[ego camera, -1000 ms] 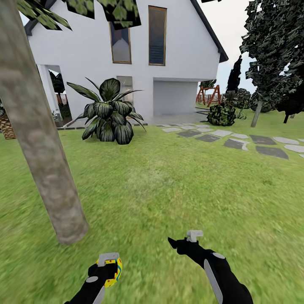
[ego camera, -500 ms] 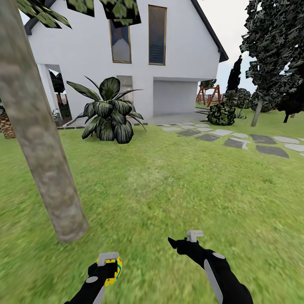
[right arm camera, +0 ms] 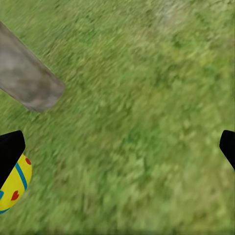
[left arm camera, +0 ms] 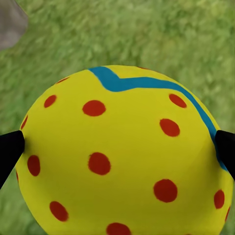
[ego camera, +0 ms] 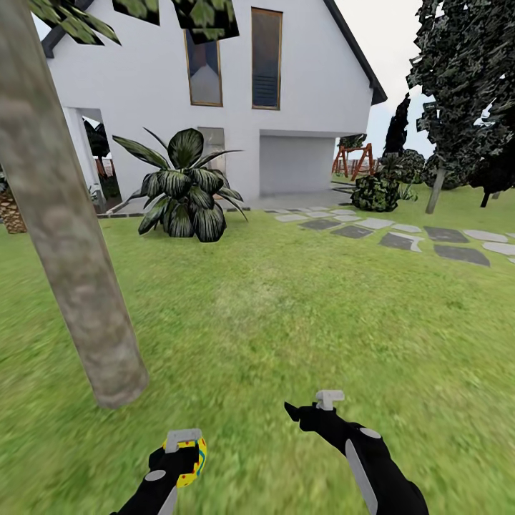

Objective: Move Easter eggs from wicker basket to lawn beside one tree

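White gabled house [ego camera: 286, 86] behind, with two tall wood-framed windows [ego camera: 266, 60] high up and a pale garage door [ego camera: 297, 166] below. Low broad-leaved dark plant [ego camera: 184, 189] before the wall. Grey stepping stones [ego camera: 400, 239] running off to the right from the garage. Dark, ragged conical trees [ego camera: 468, 79] at the right edge, a round shrub [ego camera: 375, 193] and a reddish wooden frame [ego camera: 355, 161] further back. Overcast pale sky [ego camera: 386, 36] above the roofline. Flat, even daylight, no sharp shadows.
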Available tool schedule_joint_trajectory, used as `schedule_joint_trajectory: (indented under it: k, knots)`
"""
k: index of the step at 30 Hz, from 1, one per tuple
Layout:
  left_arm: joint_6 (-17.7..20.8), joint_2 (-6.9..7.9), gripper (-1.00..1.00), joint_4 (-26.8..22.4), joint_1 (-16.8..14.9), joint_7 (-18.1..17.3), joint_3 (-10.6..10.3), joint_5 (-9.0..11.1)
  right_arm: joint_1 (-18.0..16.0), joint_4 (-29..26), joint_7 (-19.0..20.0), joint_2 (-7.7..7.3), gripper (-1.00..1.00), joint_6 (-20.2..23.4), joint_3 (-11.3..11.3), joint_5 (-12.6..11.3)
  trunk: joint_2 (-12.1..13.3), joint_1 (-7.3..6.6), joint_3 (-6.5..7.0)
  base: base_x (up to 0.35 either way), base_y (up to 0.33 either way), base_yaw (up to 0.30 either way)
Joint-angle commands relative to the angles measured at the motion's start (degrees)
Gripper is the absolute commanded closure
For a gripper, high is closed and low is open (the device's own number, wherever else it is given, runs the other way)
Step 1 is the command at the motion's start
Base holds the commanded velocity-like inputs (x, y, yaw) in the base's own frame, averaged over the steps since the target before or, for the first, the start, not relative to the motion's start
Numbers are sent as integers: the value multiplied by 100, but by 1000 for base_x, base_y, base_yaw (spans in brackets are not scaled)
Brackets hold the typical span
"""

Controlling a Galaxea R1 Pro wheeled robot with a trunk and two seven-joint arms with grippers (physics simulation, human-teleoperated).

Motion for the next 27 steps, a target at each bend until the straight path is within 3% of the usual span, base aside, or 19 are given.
schedule_joint_trajectory:
  k: [1,27]
  knots:
    - [28,6,100,-11,-2,49,-39,46,-3,-7,25,6,-100,51,-23,-43,-45,22,-24,0,0,0]
    - [-110,6,100,-3,-2,49,-47,15,-3,2,25,6,-100,51,-31,-50,-1087,593,-491,0,0,0]
